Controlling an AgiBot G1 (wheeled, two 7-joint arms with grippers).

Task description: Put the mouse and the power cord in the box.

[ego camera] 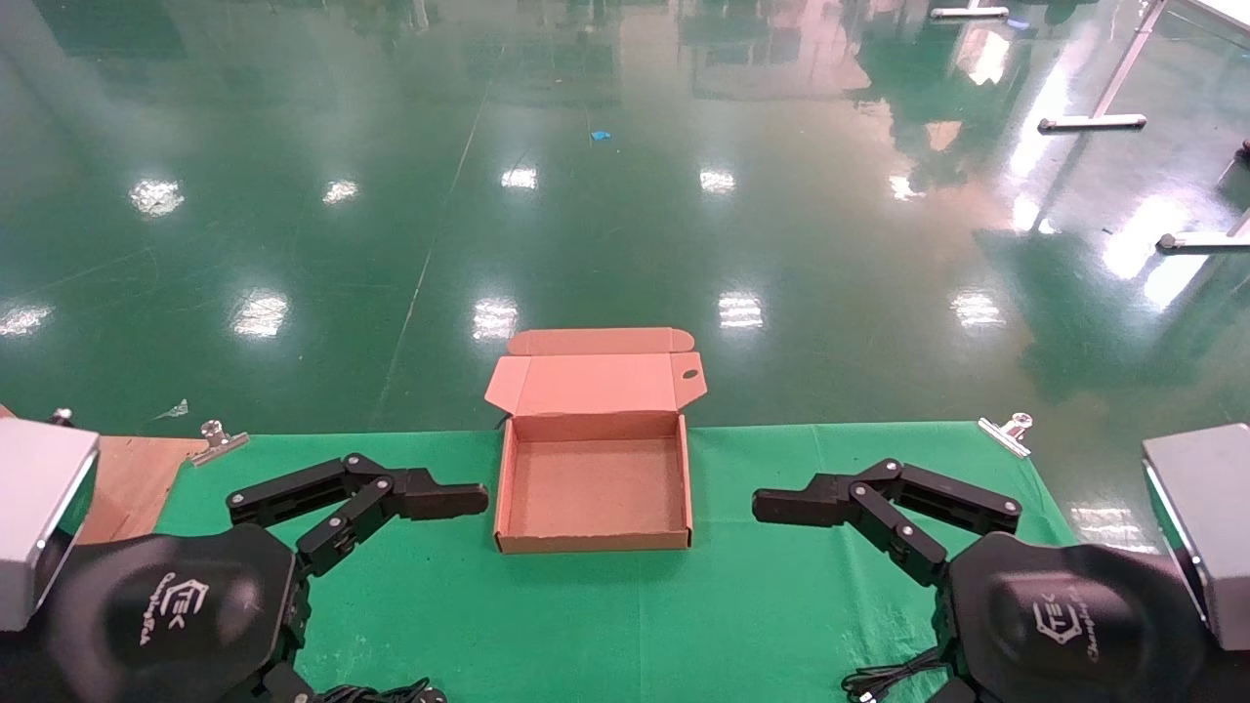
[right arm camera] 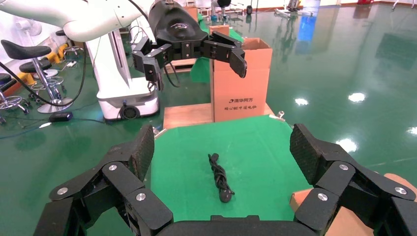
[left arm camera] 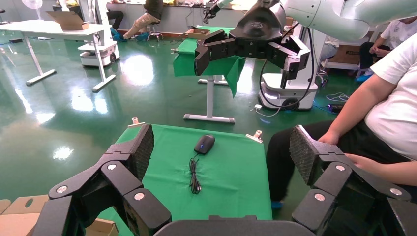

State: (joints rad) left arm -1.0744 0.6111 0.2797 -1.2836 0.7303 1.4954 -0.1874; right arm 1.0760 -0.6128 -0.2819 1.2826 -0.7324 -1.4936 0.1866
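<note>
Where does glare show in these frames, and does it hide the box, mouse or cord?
Head view: ceiling-light glare on the floor, the box evenly lit. Left wrist view: floor glare only, the mouse clear. Right wrist view: the power cord unobscured on the green cloth.

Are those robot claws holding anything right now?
No, nothing is held. The left gripper and right gripper both hover open and empty beside the box; the mouse and power cord lie untouched.
</note>
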